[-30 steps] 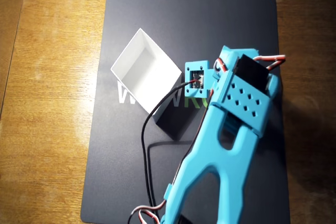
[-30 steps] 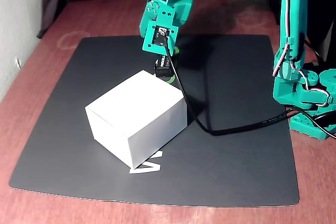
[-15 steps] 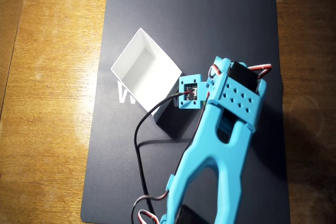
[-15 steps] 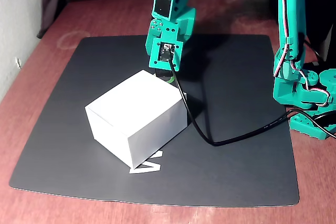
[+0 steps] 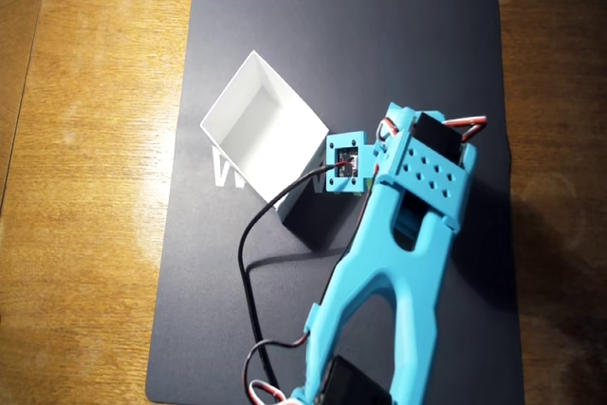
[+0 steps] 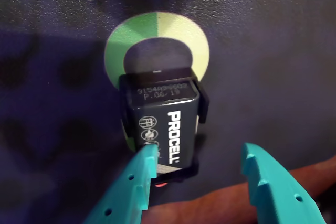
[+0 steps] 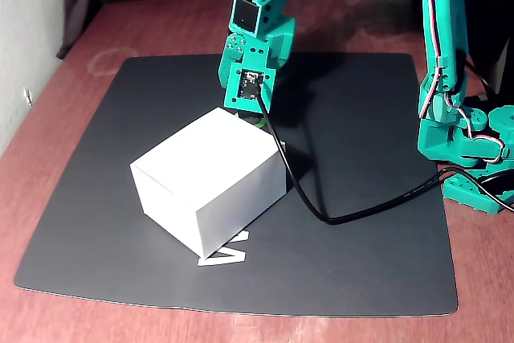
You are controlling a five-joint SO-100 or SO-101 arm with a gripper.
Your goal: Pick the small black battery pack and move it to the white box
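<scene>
Battery pack [image 6: 163, 129], black with white PROCELL lettering, lies flat on the dark mat [image 6: 273, 66] in the wrist view, over a green ring mark. The gripper [image 6: 202, 169] is spread, one teal finger overlapping the pack's near corner, the other well clear. It looks rigid, light and smooth-cased; its long flat sides suit the pinch best, away from the red wires. In the overhead view the arm hides it beside the white box [image 5: 264, 126]. The fixed view shows the wrist low behind the box [image 7: 210, 189].
</scene>
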